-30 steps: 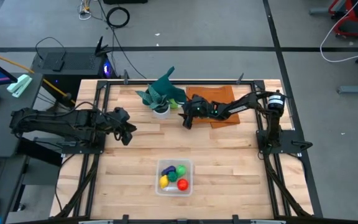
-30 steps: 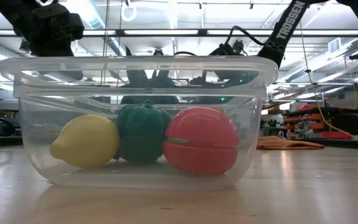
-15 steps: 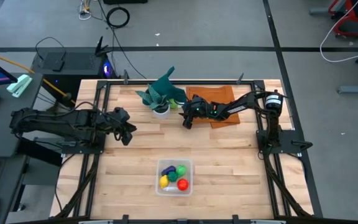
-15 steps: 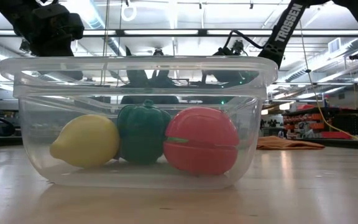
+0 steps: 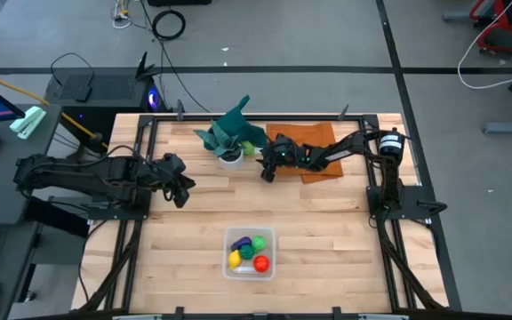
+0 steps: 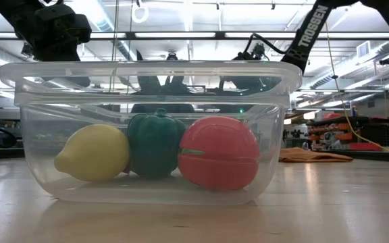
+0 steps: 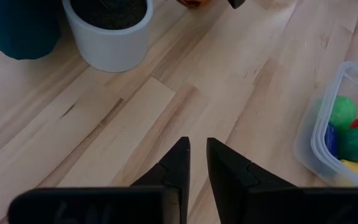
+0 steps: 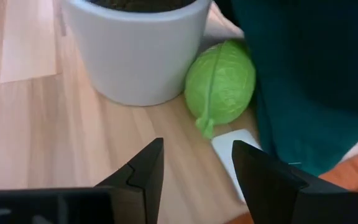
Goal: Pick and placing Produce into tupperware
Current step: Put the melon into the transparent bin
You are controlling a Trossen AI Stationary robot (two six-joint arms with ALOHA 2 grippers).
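The clear tupperware stands on the table near its near edge. It holds the yellow, dark green, red and purple produce. The light green piece lies on the table against the white pot, under the teal leaves. My right gripper is open just short of it, touching nothing; in the high view it is beside the plant. My left gripper is slightly open over bare wood at the table's left.
The teal-leaved plant in its white pot stands at the far middle, and its leaves overhang the light green piece. An orange-brown cloth lies to its right under my right arm. Bare wood lies between the plant and the tupperware.
My right arm has shifted a little beside the plant. The tupperware and its contents have stayed where they were.
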